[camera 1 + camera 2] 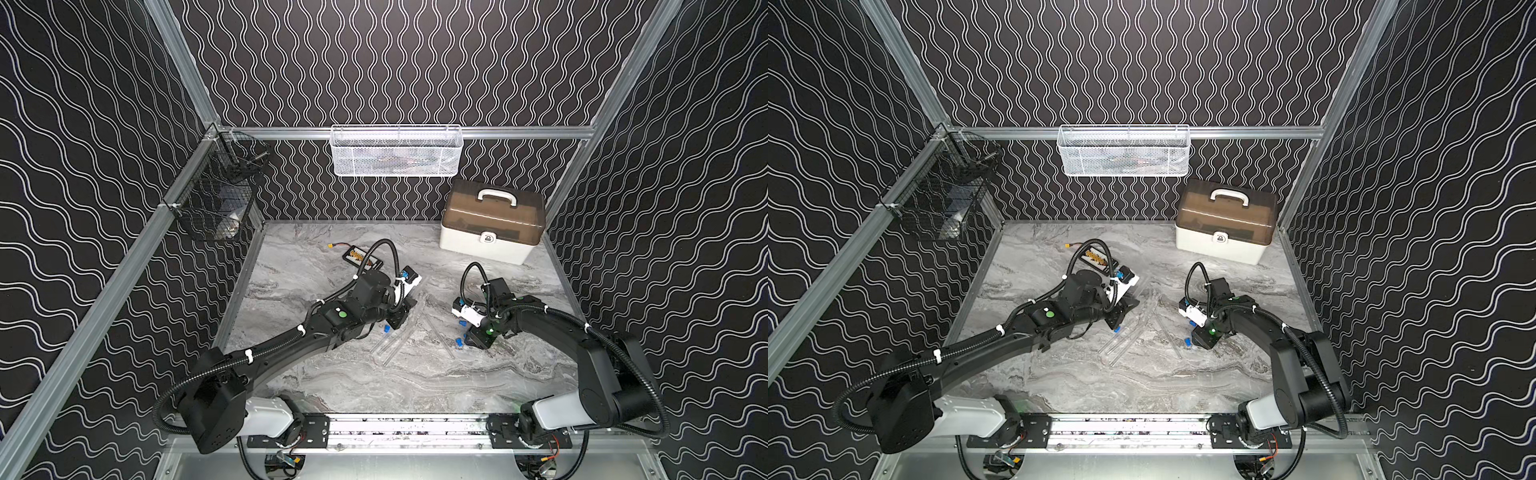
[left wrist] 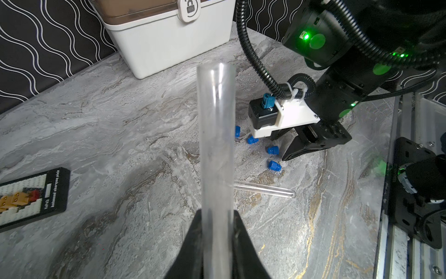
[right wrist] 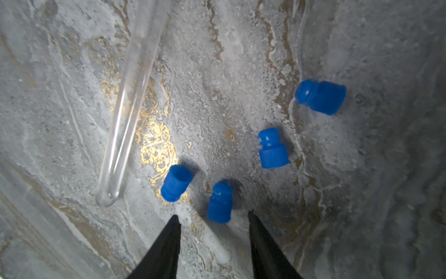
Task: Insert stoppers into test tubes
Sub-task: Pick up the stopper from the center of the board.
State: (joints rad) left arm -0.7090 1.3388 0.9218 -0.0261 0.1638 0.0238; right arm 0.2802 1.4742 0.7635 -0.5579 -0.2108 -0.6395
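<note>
My left gripper (image 2: 216,213) is shut on a clear test tube (image 2: 216,135), which sticks straight out from the jaws with its open mouth at the far end. My right gripper (image 3: 212,215) is open, low over the marble. A blue stopper (image 3: 219,201) lies on its side just ahead of the gap between the fingertips. Three more stoppers (image 3: 176,182) (image 3: 272,149) (image 3: 319,96) lie close by, beside another test tube (image 3: 130,103). In both top views, more tubes (image 1: 390,349) (image 1: 1121,340) lie between the two grippers (image 1: 399,322) (image 1: 478,338). One stopper (image 1: 387,328) lies by the left gripper.
A black-and-yellow battery board (image 1: 363,257) with a yellow connector (image 1: 331,246) lies at the back left. A white box with a brown lid (image 1: 492,224) stands at the back right. A white mesh basket (image 1: 395,151) and a black wire basket (image 1: 216,199) hang on the rails.
</note>
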